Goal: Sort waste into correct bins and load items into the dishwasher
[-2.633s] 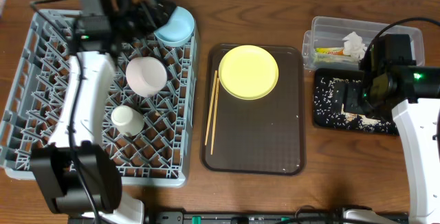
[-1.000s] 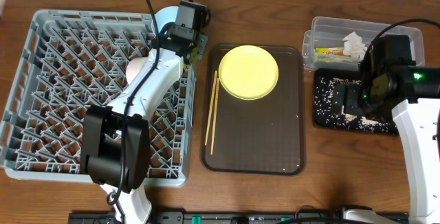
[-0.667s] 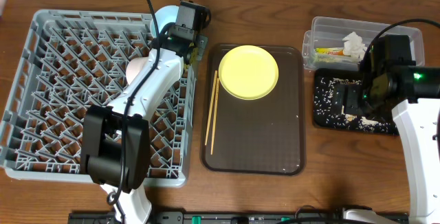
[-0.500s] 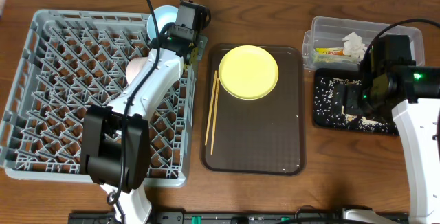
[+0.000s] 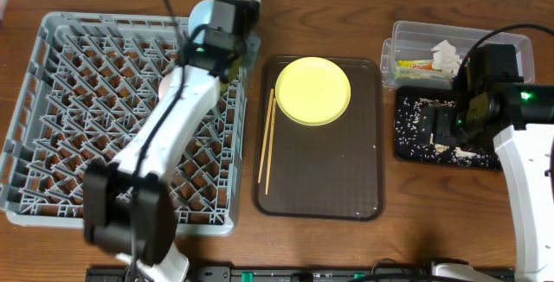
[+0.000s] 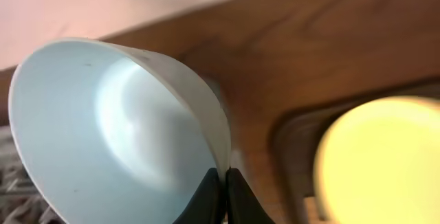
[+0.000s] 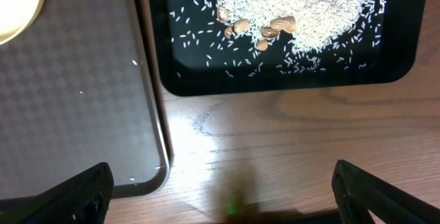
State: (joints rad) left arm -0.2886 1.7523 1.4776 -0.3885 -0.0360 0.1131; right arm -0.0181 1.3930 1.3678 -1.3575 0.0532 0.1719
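Note:
My left gripper is shut on the rim of the light blue bowl, which is tipped on its side. From overhead the bowl sits at the far right corner of the grey dish rack. A bit of the white-pink bowl shows beside the left arm. The yellow plate and the chopsticks lie on the brown tray. My right gripper stands open over the table, beside the black tray of rice crumbs.
The clear tub at the far right holds a white tissue and a green-yellow wrapper. The black tray lies just in front of it. The left arm stretches diagonally across the rack.
The left gripper has shut on the blue bowl's rim, and the arm has come down and swung a little right. The right arm has not moved.

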